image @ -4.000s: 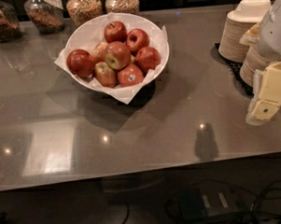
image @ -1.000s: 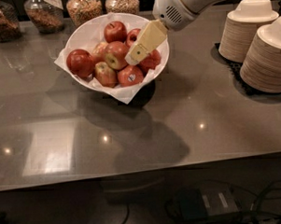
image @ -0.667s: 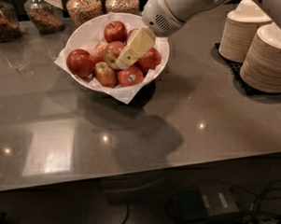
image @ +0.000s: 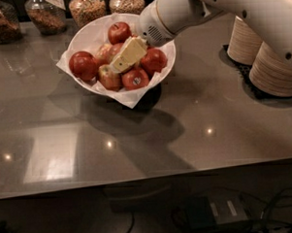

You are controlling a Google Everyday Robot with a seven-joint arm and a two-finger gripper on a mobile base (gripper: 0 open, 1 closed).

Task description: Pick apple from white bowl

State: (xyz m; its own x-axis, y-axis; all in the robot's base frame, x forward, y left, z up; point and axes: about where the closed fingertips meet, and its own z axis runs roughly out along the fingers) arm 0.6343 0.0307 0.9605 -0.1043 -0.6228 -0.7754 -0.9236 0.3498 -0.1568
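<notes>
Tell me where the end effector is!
In the camera view, the end effector is over the middle of the white bowl, among the apples, upper left on the counter.

worktop [image: 185,126] spans view l to r. white bowl [image: 86,36] sits on it, rear-left of ctr. apples [image: 84,65] piled in bowl. gripper [image: 117,63] enters from upper r, its tip over bowl ctr, among the apples; contact w/ them cannot be told. four jars [image: 44,13] in a row behind bowl, along back edge. two stacks of paper bowls [image: 275,69] at r edge, well apart from white bowl, one behind the other. box w/ cables [image: 215,210] below worktop, front r.
</notes>
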